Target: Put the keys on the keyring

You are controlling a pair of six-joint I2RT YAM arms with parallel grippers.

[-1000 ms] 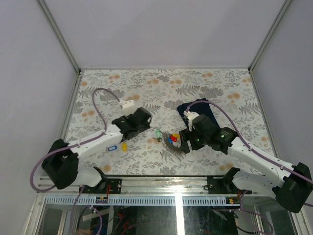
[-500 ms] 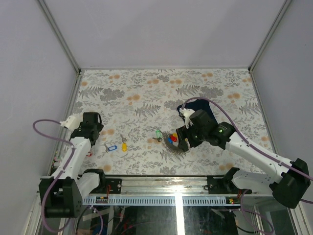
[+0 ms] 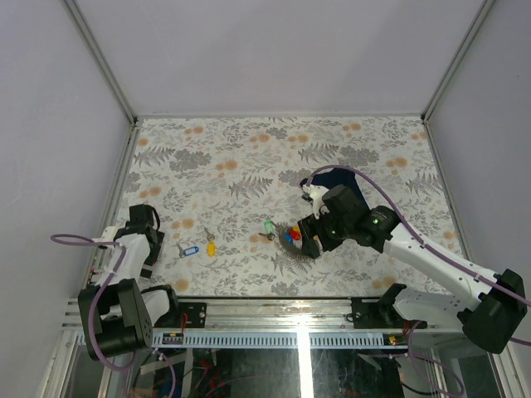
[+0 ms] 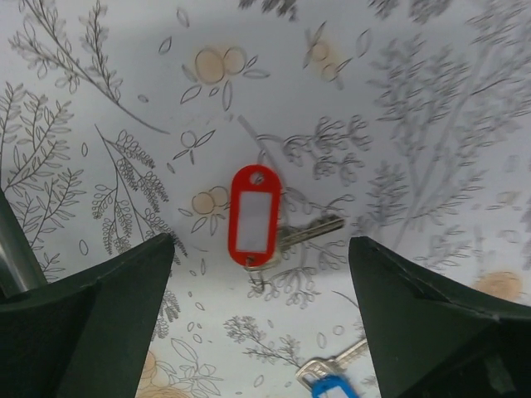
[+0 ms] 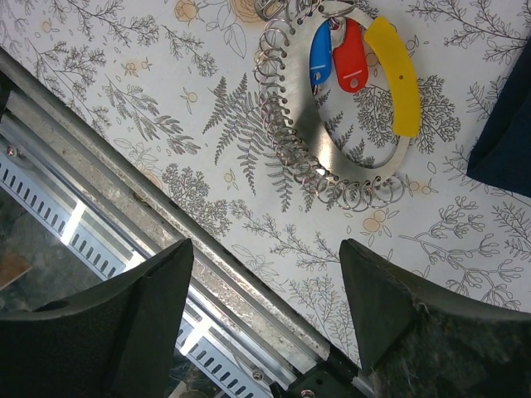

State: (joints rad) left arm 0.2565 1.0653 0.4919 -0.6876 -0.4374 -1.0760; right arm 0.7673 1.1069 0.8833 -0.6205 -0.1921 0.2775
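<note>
The keyring (image 5: 303,133) lies flat on the table, a silvery toothed ring carrying blue, red and yellow tags. In the top view the keyring (image 3: 292,237) is right beside my right gripper (image 3: 309,236). That gripper (image 5: 265,332) is open and empty, hovering over the table just short of the ring. Loose keys lie apart: green tag (image 3: 268,226), yellow tag (image 3: 211,248), blue tag (image 3: 189,249). My left gripper (image 3: 148,253) is at the far left, open and empty (image 4: 261,332). Beneath it lie a red-tagged key (image 4: 255,217) and the blue-tagged key (image 4: 332,383).
A dark navy folded cloth (image 3: 336,186) lies behind the right arm, and its corner (image 5: 506,124) shows in the right wrist view. The metal front rail (image 5: 166,215) runs along the table's near edge. The left table edge (image 3: 112,215) is close to the left arm.
My left arm has pulled back from the middle of the table to the far left near corner, empty. The right gripper has barely shifted beside the keyring. The keys have not moved.
</note>
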